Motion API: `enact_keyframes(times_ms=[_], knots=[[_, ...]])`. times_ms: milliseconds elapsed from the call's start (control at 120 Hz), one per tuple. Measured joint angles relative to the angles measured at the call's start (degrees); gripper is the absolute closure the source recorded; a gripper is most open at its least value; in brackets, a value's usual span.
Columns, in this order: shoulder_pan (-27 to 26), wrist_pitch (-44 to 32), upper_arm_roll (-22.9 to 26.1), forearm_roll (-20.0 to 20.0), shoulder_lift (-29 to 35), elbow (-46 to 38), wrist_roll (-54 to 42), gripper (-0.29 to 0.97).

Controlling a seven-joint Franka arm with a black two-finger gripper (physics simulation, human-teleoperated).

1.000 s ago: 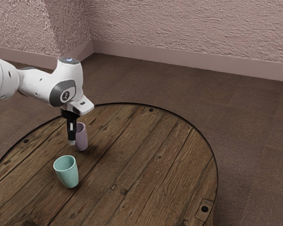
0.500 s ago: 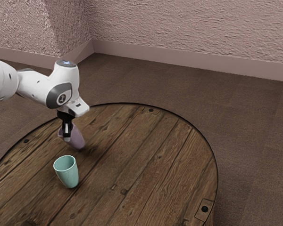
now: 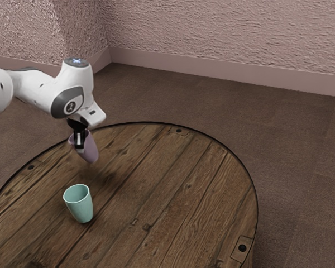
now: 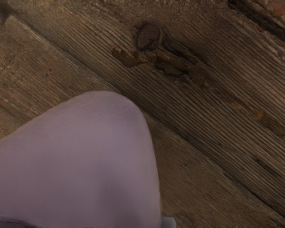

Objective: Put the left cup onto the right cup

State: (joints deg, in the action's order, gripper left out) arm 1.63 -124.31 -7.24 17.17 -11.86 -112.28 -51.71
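1. One black two-finger gripper point(image 3: 80, 137), closed on the rim of the pale lilac plastic cup point(image 3: 89, 152) and carrying it. It sits up and behind the mint-green plastic cup point(image 3: 79, 202), which is the reference for everything below.
2. The lilac cup is airborne and has no contact with the tabletop. It is tilted, with the mouth up at the gripper and the base angled down toward the exterior view's right. It is well apart from the mint-green cup, higher and further back, not over its mouth.
3. Wrist view: the lilac cup's point(image 4: 76, 161) rounded wall sits right under the hand, with bare wood planks past it and a dark knot point(image 4: 149, 35) in the grain.
4. The mint-green cup stands upright on the wood with its mouth open upward, and nothing touches it.
5. The white Franka arm point(image 3: 39, 92) comes in from the exterior view's left, high above the mint-green cup, with the wrist bent down to the gripper.
6. The round weathered-plank table point(image 3: 173, 190) with a dark rim carries the mint-green cup near its edge at the exterior view's left. Most of the top stretches away to the right of that cup.
7. Far behind the mint-green cup: brown carpet floor point(image 3: 279, 128), pale skirting board point(image 3: 240, 71), pink rough-textured wall point(image 3: 223, 28).
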Motion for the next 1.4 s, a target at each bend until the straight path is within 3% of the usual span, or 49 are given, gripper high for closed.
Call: enact_keyframes(times_ms=[275, 750, 1000, 1400], knots=[[-6.0, 5.3, 0.0, 0.2, 3.2, 0.0, 0.2, 0.79], [-11.9, 13.8, 0.0, 2.5, 9.3, -3.5, 2.5, 0.79], [-15.4, 14.5, 0.0, 4.8, 16.1, -10.5, 5.5, 0.79], [-15.8, 11.0, 0.0, 7.8, 22.0, -17.4, 10.6, 0.79]])
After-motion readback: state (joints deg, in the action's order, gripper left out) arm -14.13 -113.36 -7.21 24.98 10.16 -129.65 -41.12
